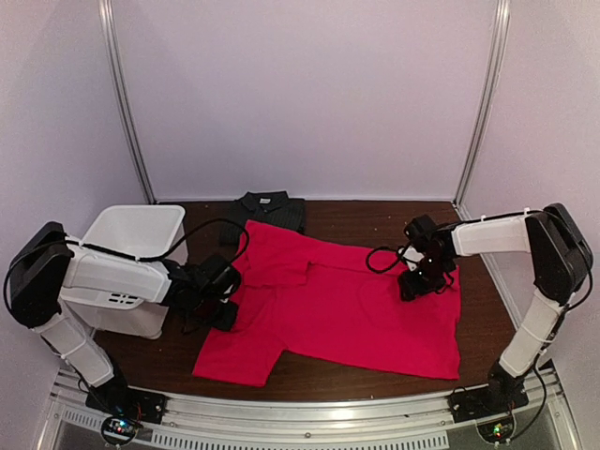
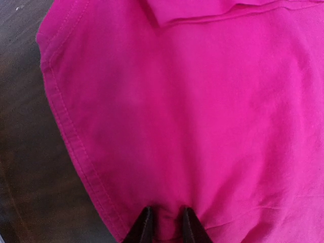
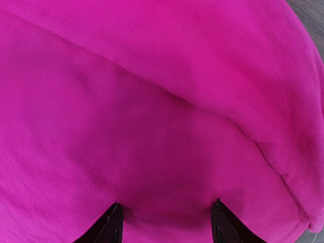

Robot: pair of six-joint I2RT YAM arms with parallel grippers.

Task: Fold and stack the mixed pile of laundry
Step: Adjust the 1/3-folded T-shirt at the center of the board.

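I am seeing two garments on the desk point(image 1: 375, 216): one red T-shirt point(image 1: 347, 309) lying spread across the middle, and one dark collared shirt point(image 1: 267, 211) sitting folded at the back, touching the red one's far corner. One white bin point(image 1: 131, 234) is standing at the left. My left jaws are pinching a ridge of the red T-shirt's left hem. My right jaws are standing partly open, tips resting on red cloth near its right edge.
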